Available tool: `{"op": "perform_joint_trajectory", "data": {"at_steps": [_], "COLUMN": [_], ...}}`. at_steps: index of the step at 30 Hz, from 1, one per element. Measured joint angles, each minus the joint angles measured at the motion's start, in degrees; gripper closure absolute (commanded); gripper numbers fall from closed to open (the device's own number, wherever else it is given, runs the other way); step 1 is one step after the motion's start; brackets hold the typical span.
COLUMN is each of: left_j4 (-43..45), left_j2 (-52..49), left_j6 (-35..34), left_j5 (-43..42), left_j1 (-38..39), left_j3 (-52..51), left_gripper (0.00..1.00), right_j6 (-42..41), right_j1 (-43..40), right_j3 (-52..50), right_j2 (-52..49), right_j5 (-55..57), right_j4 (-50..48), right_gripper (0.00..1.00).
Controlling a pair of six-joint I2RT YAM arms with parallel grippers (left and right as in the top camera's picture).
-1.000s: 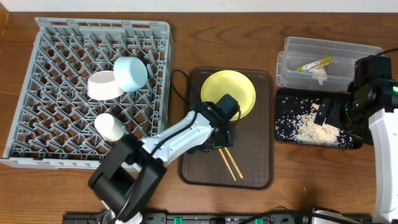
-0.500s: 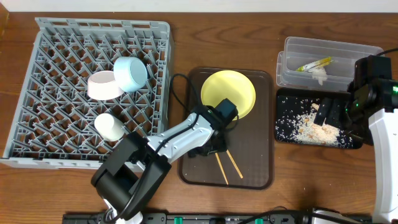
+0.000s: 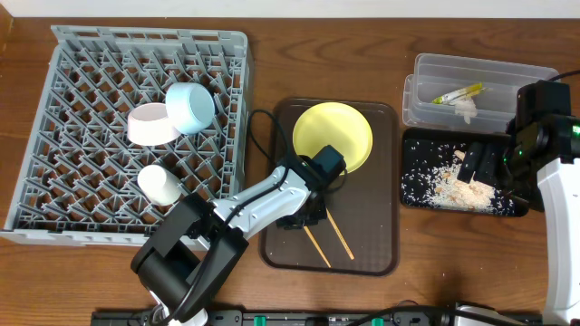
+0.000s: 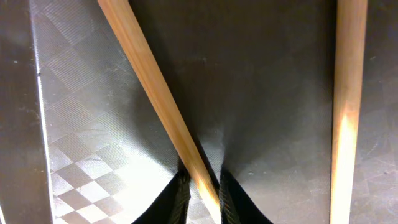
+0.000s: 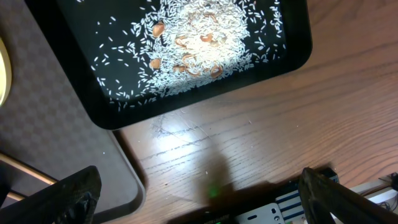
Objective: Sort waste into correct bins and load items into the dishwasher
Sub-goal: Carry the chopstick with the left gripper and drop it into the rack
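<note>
Grey rack (image 3: 82,109) holds white bowl (image 3: 149,125), touching blue bowl (image 3: 190,107) tipped on its side, and white cup (image 3: 159,184) lying down. Yellow plate (image 3: 333,134) and two splayed chopsticks (image 3: 340,237) lie on brown tray (image 3: 381,244). Clear tub (image 3: 507,68) contains wrapper (image 3: 459,92), tissue (image 3: 467,110). Scattered crumbs (image 3: 453,186) cover black tray (image 3: 410,145).

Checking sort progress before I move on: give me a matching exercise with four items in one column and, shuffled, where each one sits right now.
Items
1. yellow plate
2. small white cup
3. snack wrapper
4. rice crumbs

Places
A. in the clear tub
B. on the brown serving tray
C. in the black tray
D. in the grey dish rack

Pairs: 1-B, 2-D, 3-A, 4-C.
</note>
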State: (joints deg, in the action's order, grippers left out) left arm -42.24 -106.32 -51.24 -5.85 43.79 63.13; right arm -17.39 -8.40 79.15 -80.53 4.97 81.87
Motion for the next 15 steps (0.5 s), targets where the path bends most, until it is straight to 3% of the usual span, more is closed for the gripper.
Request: {"op": "perform_joint_trajectory", "data": {"at_steps": [9, 15], "left_j4": [0.42, -0.02], "left_j2": [0.04, 0.48], "left_j6": [-0.15, 3.74], "left_j5": [0.66, 1.27], "left_j1": [-2.19, -3.43], "left_j3": [0.11, 0.22], "left_gripper": [0.92, 0.92], "right_j6": [0.02, 0.04], "right_j1": [0.00, 0.00], "right_j3": [0.00, 0.00], "right_j2": [0.00, 0.00], "right_j5": [0.00, -0.02], "right_j4": [0.15, 0.17], "right_gripper": [0.01, 0.01]}}
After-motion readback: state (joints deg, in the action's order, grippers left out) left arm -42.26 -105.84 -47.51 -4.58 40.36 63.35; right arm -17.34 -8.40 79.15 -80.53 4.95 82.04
